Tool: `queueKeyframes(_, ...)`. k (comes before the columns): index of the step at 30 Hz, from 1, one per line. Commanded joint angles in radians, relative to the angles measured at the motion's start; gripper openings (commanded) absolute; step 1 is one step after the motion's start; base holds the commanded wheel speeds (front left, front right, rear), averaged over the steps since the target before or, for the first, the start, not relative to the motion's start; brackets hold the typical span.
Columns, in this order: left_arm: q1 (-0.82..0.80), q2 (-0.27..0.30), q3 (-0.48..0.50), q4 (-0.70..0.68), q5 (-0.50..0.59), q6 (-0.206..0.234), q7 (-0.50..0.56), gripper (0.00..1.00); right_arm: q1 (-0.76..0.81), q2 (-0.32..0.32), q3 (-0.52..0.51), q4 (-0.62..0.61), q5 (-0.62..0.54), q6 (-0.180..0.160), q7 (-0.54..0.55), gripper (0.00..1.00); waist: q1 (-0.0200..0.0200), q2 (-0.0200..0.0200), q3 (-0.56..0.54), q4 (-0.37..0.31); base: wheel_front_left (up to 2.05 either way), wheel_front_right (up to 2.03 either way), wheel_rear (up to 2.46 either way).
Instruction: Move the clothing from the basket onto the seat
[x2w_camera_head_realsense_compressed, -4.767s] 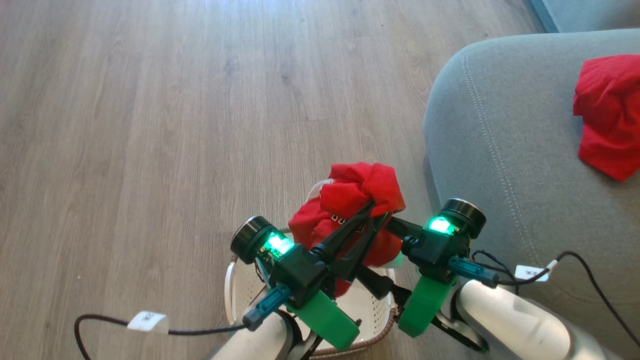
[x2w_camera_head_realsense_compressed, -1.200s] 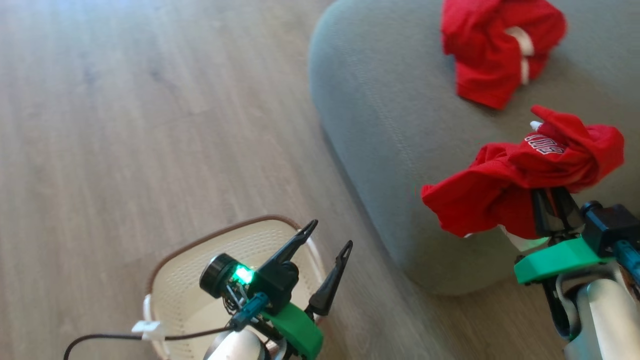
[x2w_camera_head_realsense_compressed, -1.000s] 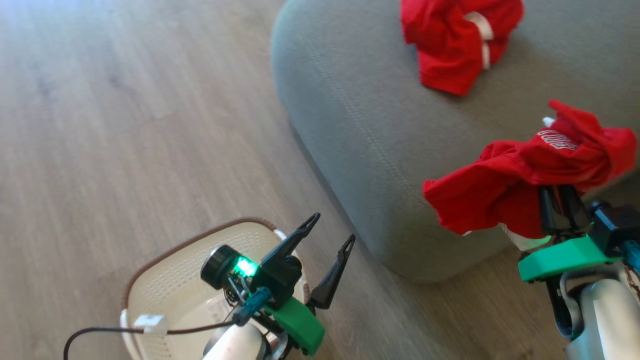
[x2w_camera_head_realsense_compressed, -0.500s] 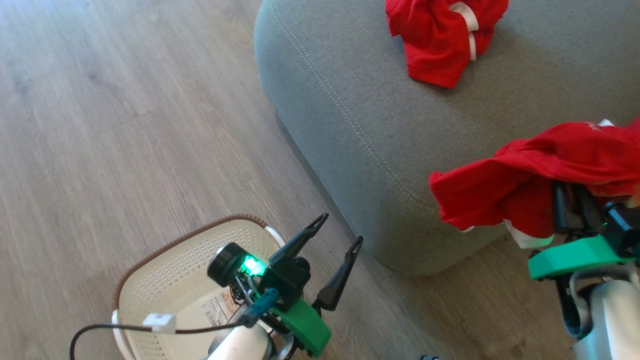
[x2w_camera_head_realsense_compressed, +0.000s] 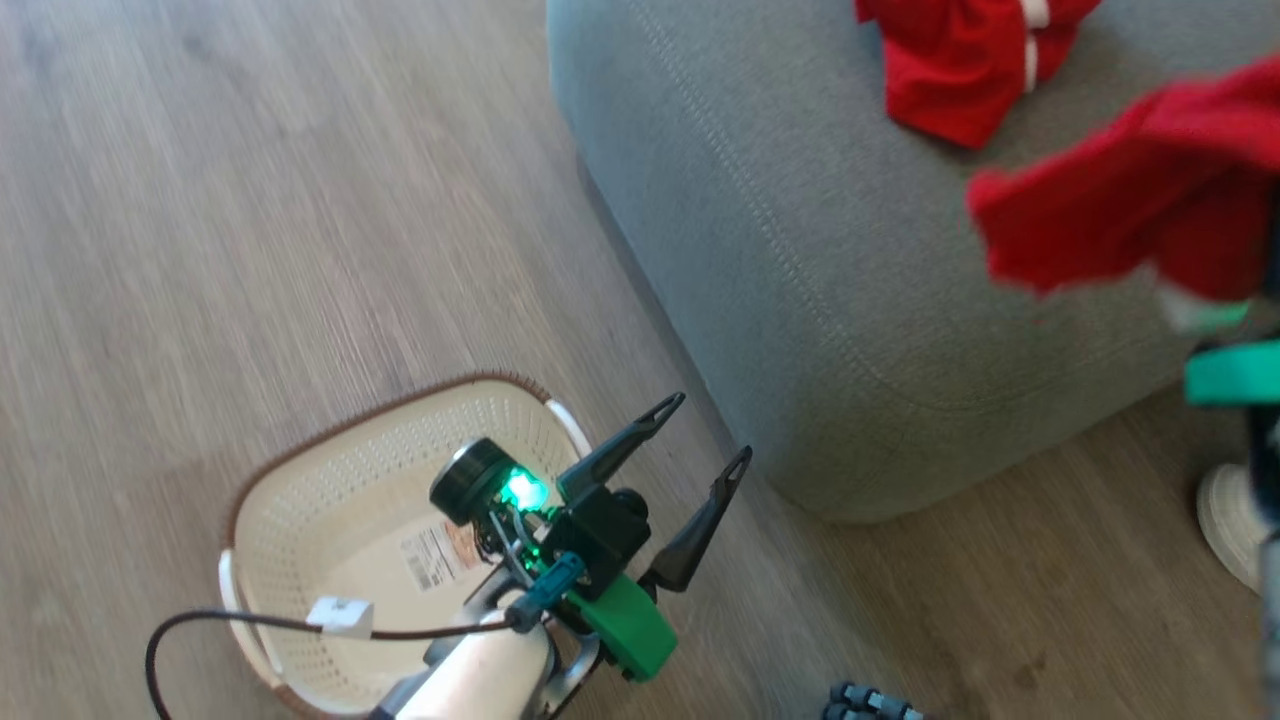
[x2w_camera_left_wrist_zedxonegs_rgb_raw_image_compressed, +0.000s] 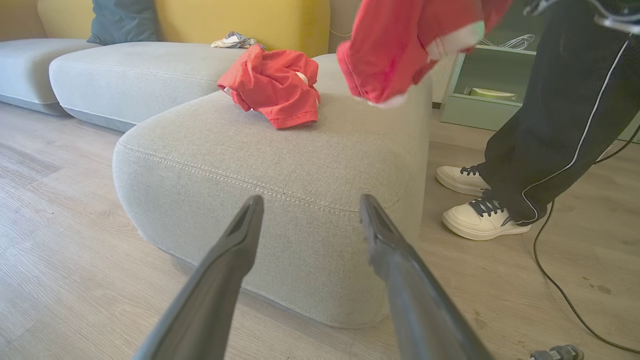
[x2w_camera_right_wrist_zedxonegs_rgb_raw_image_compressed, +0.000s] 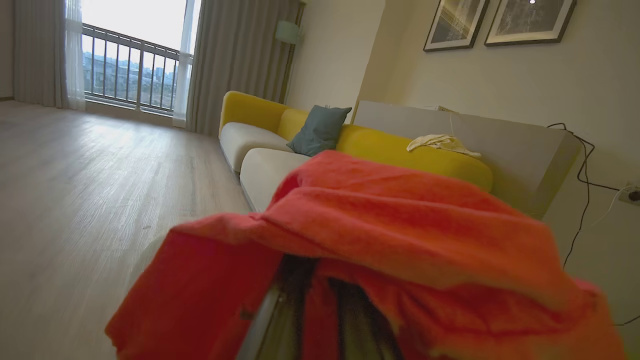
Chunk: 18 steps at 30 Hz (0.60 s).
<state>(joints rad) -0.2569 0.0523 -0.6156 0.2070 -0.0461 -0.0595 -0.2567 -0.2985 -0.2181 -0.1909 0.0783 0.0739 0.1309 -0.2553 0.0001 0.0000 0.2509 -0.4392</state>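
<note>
Head view shows the basket (x2w_camera_head_realsense_compressed: 330, 480) directly under the left gripper (x2w_camera_head_realsense_compressed: 708, 430), with only a label (x2w_camera_head_realsense_compressed: 432, 555) on its bottom, so I think the lifting part is done. This gripper is wide open and holds nothing. Its fingers point at the rounded corner of the seat (x2w_camera_head_realsense_compressed: 800, 250) in front of it.

The right gripper (x2w_camera_right_wrist_zedxonegs_rgb_raw_image_compressed: 320, 285) has its two fingers nearly together on a red garment (x2w_camera_head_realsense_compressed: 1130, 210). The cloth drapes over them and hangs above the seat edge, touching nothing below as far as I can see. I suppose it is carried high to pass over the corner before release. Beyond this gripper, the other garment (x2w_camera_head_realsense_compressed: 960, 60) lies crumpled on the seat top. A person's shoes (x2w_camera_left_wrist_zedxonegs_rgb_raw_image_compressed: 480, 220) stand to the right of the left gripper, close beside the seat.
</note>
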Motion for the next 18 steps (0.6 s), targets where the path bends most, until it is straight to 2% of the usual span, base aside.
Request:
queueKeyframes(1, -0.045, 0.001, 0.020, -0.029, 0.015, -0.008, -0.005, 1.00, -0.073, -0.050, 0.001, -0.036, 0.019, 0.000, -0.006, 0.00, -0.0001, 0.0000, 0.058, 0.020, 0.00, 0.00, 0.00)
queueKeyframes(7, -0.088, 0.032, -0.006, -0.018, 0.048, -0.028, -0.005, 1.00, -0.264, -0.131, 0.024, 0.006, 0.045, 0.000, -0.006, 0.00, -0.0001, 0.0000, 0.170, 0.028, 0.00, 0.00, 0.00)
queueKeyframes(18, -0.154, 0.072, -0.038, -0.014, 0.068, -0.036, -0.005, 1.00, -0.592, -0.227, 0.017, 0.239, 0.092, 0.000, -0.006, 0.00, -0.0001, 0.0000, 0.329, 0.065, 0.00, 0.00, 0.00)
